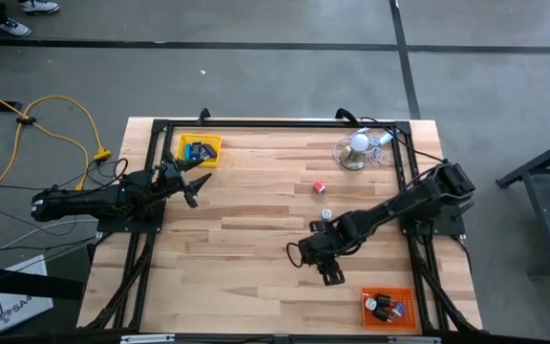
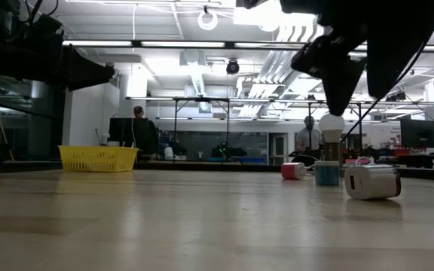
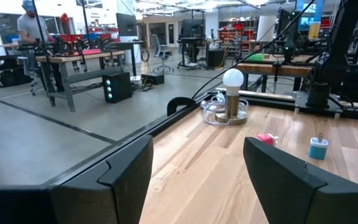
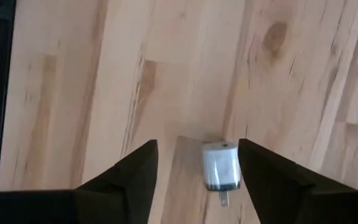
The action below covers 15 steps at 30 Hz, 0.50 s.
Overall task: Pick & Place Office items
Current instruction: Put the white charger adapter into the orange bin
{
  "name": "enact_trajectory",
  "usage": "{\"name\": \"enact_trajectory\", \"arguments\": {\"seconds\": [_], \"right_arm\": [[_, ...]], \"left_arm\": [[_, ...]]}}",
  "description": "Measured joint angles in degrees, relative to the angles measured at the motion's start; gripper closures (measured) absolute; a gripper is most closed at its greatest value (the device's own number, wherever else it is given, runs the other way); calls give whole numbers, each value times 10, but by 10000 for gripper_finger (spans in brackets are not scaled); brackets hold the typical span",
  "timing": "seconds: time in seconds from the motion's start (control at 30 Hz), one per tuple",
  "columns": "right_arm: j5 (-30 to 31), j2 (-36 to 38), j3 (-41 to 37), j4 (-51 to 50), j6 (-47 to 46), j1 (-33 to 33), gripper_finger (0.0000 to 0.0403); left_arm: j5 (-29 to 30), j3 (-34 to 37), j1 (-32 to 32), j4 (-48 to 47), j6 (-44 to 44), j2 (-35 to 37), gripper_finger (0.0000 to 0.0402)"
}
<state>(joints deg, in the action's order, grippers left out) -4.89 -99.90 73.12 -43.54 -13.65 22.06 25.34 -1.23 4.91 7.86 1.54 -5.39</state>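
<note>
The left claw (image 1: 196,182) waits at the left side of the wooden worktop (image 1: 246,277), fingers spread wide and grasping nothing, just beside the yellow tray (image 1: 200,150) in the back-left corner. That tray holds blue pieces (image 1: 197,151); their exact kind cannot be told. Toward the middle, the right claw (image 1: 325,265) hangs low over the worktop with its fingers released; in the right wrist view a white adapter plug (image 4: 221,168) lies on its side on the wood between the two fingers, touching neither. Behind the right claw, a teal block (image 1: 327,214) stands upright on the worktop, and a red piece (image 1: 320,187) lies farther back, apart from it. The right arm (image 1: 399,203) runs diagonally from the right frame post across the worktop. In the back-right corner, a white bulb-shaped object (image 1: 358,143) stands in a clear wiry tangle. At the front right, the orange tray (image 1: 390,308) holds black, blue and silver-white bits (image 1: 382,306) lying close together.
</note>
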Motion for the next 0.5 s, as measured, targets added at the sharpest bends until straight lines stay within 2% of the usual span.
{"name": "enact_trajectory", "arguments": {"seconds": [0.5], "right_arm": [[13,-9,0,3,0,-15,162]], "left_arm": [[0,0,0,0,0,0,159]]}}
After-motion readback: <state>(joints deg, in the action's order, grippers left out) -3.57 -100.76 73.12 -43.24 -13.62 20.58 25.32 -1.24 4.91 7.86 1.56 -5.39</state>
